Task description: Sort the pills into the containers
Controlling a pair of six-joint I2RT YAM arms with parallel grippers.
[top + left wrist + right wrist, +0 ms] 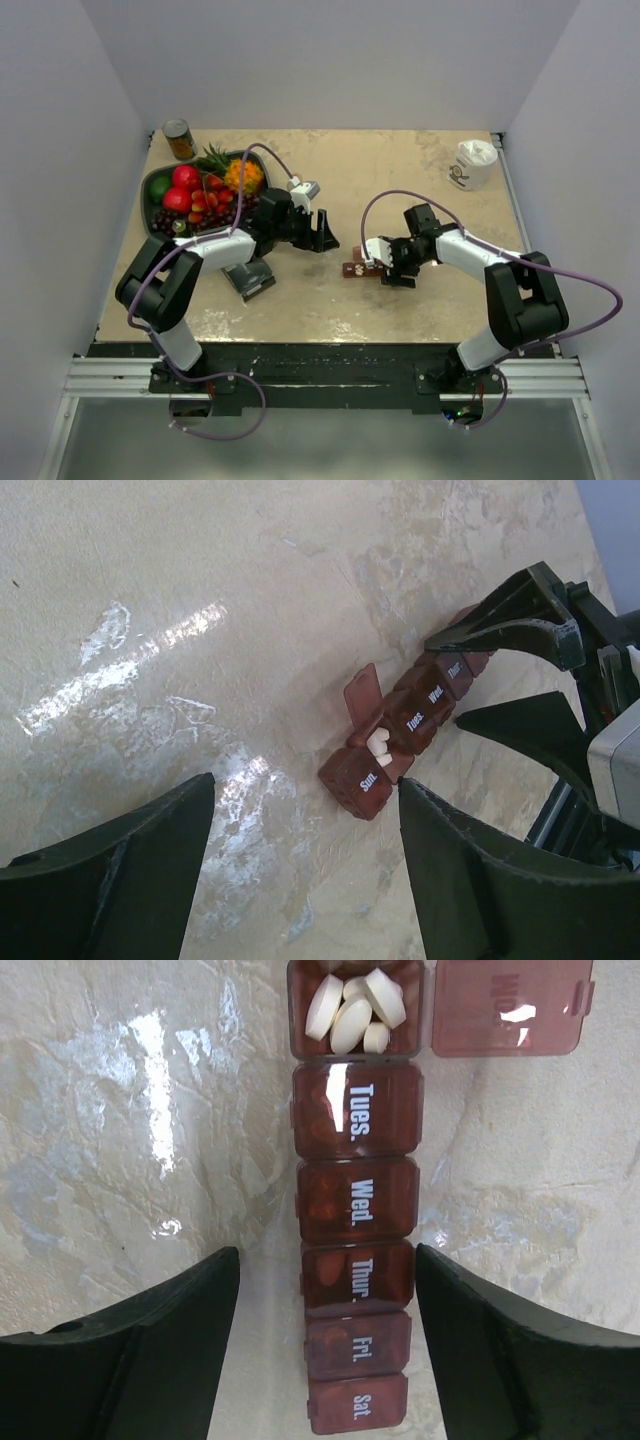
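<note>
The containers (pixel 355 269) are a dark red-brown strip of day-marked compartments lying mid-table. One compartment stands open with its lid (pixel 510 1005) flipped aside. It holds several white pills (pixel 355 1010), which also show in the left wrist view as pills (pixel 380 748) beside the "Sun." end of the containers (pixel 368 780). My right gripper (pixel 328 1290) is open and straddles the strip at the "Thur." and "Fri." compartments (pixel 355 1280). Its right finger is close against the strip and its left finger stands apart. My left gripper (pixel 300 870) is open and empty, just short of the "Sun." end.
A dark oval tray (pixel 153 183) of fruit sits at the back left, with a can (pixel 179 139) behind it. A white cup (pixel 472 163) stands at the back right. The right gripper is over the strip, and the left gripper is off its "Sun." end.
</note>
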